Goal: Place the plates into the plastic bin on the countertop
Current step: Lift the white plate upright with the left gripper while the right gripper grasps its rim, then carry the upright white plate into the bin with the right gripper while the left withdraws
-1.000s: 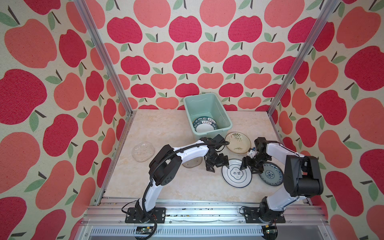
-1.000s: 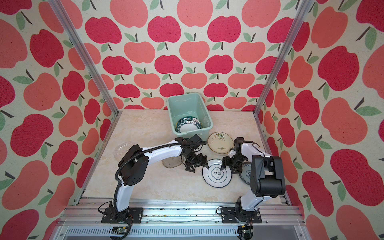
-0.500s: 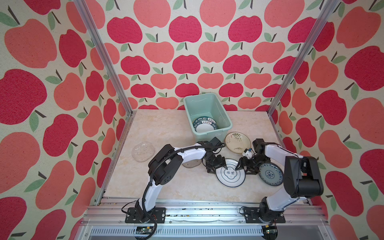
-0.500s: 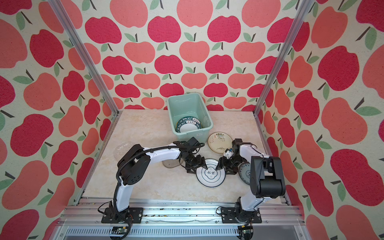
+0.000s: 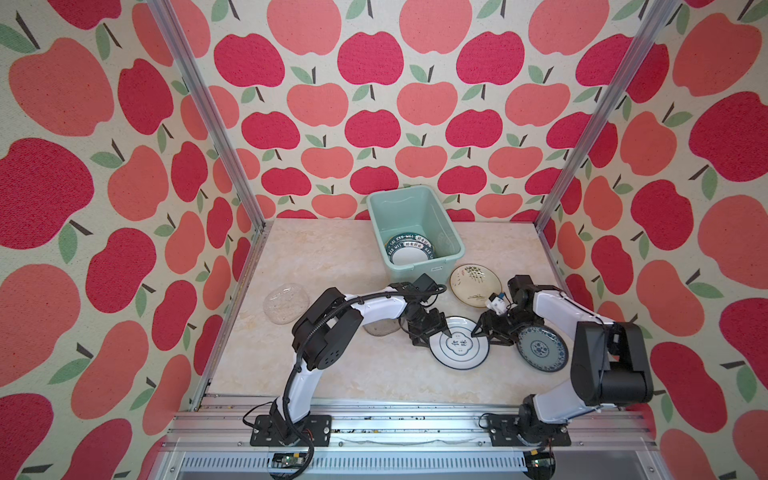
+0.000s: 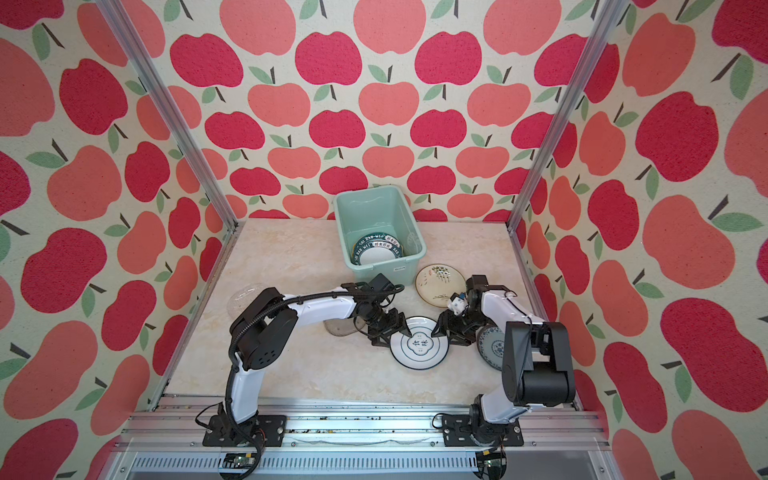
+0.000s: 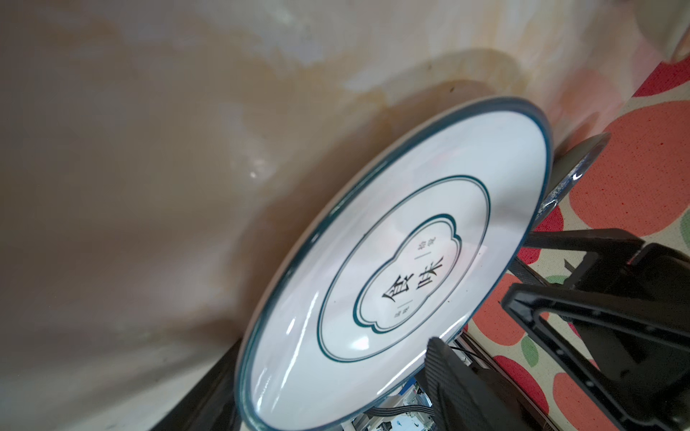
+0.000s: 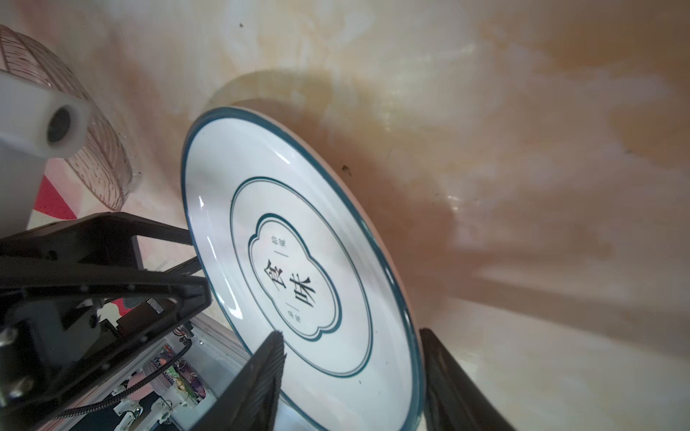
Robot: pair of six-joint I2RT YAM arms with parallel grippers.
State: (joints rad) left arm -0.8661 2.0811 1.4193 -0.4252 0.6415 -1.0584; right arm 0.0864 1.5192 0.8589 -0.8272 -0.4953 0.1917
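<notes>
The left gripper [image 5: 434, 338] at the 10 o'clock rim and the right gripper [image 5: 488, 338] at the 2 o'clock rim of the white plate [image 5: 459, 353] are seen part open, astride it, apparently nothing clamped. It could be tipped or slid into the blue plate [image 5: 540, 347], just beside at 3 o'clock, by uneven closing. White plate noted face up on the bench [image 5: 332, 266], 5 o'clock from the bin [image 5: 411, 212]; round, no long axis, characters running 9 to 3 o'clock.
</notes>
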